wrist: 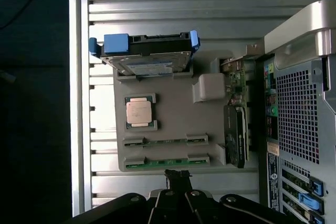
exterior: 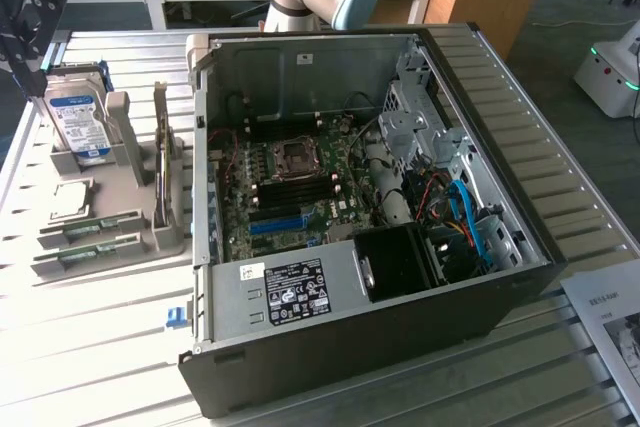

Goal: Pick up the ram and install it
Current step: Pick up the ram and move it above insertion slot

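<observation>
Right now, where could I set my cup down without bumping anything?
Bare slats fill the exterior view's lower left, bordered by the grey tray and the computer case. More bare slats flank the case on the exterior view's right, beside the paper sheet. The tray itself is crowded.

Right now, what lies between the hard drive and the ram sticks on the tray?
A square processor chip, seated in its own recess of the grey tray; the wrist view shows it.
</observation>
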{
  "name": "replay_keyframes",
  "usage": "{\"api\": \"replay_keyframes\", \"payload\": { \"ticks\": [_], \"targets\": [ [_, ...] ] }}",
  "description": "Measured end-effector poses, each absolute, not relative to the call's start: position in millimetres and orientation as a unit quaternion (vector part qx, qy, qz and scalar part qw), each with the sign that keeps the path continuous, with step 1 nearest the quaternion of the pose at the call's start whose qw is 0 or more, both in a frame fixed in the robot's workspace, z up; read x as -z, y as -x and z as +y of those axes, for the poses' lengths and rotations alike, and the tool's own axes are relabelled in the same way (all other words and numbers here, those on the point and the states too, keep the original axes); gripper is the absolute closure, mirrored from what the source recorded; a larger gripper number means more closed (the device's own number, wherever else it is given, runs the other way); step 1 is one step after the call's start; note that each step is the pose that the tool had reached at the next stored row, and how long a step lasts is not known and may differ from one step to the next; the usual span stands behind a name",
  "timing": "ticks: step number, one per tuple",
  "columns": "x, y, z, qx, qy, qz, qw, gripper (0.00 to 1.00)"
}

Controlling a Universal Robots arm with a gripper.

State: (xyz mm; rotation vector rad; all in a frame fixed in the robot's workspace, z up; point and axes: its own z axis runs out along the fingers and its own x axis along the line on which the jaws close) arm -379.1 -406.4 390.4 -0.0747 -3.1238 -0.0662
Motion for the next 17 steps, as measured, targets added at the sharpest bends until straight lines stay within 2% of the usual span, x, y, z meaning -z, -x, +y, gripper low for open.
{"api": "replay_keyframes", "payload": {
  "ticks": [17],
  "targets": [
    [-390.3, 379.1, -406.5, 0.020, -0.061, -0.998, 0.010, 0.90]
  ]
}}
